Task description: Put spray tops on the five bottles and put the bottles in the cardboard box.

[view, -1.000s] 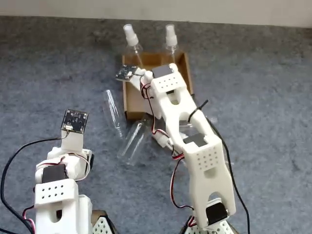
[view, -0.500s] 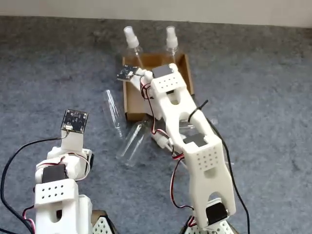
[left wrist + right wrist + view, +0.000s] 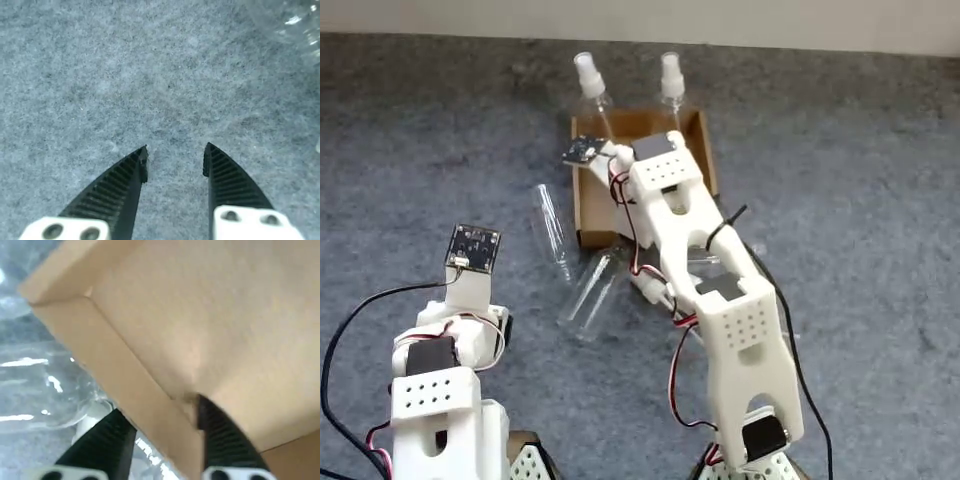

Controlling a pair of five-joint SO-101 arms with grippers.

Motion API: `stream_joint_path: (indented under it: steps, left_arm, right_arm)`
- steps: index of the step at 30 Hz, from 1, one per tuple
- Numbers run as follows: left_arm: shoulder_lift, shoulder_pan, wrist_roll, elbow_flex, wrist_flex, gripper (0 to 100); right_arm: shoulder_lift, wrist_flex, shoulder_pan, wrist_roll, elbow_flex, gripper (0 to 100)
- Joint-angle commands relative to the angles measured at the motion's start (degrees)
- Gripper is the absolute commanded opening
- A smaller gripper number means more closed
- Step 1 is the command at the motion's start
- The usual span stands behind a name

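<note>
The right arm (image 3: 720, 290) is reaching across the grey surface (image 3: 860, 200) to the cardboard box (image 3: 704, 150). The right arm's fingers (image 3: 107, 440) are standing moderately apart astride one of its side walls. One finger is hanging inside the box over its bare floor and the other is outside the wall, and they are gripping nothing. Clear plastic is glinting just outside that wall.

Two bottles with white spray tops, one (image 3: 591, 88) and the other (image 3: 670, 80), are standing upright side by side inside the box by its far wall. Two more clear bottles are lying on their sides on the surface. One (image 3: 551, 230) is lying just beside the box's left wall and the other (image 3: 592, 292) near its front corner.

The left arm (image 3: 440, 380) is sitting at the near edge, well apart from the box. The left arm's fingers (image 3: 125, 185) are parted by a narrow gap over bare surface and holding nothing. The rounded edge of a clear bottle (image 3: 285, 20) is showing farther off
</note>
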Motion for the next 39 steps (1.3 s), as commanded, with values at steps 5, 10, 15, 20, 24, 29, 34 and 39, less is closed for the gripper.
stream_joint_path:
  steps: [5,10,15,20,24,29,34,39]
  left_arm:
    - [-0.84,-0.92,-0.18,-0.22,-0.88,17]
    - [-0.84,-0.92,-0.18,-0.22,-0.88,17]
    - [-0.84,-0.92,-0.18,-0.13,-0.88,17]
    - [-0.84,-0.92,-0.18,0.22,-0.88,17]
    - [-0.84,-0.92,-0.18,0.75,-2.29,17]
    - [-0.84,-0.92,-0.18,0.75,-2.46,17]
    - [-0.84,-0.92,-0.18,0.75,-2.46,17]
    - [-0.84,-0.84,-0.18,0.75,-2.46,17]
  right_arm:
    - [-4.88,3.56,0.57,-2.11,-8.13,19.3]
    - [-7.25,10.15,0.57,-7.82,-16.48,19.3]
    - [-8.48,15.87,1.01,-13.71,-25.01,19.1]
    - [-9.54,15.87,3.30,-15.65,-25.63,19.0]
    - [-9.71,15.96,5.67,-16.44,-25.63,10.1]
    - [-13.41,15.96,8.04,-24.18,-21.05,1.2]
    - [-28.26,15.78,7.43,-24.09,-0.66,0.5]
    - [-44.26,11.82,7.60,-21.27,19.12,0.5]
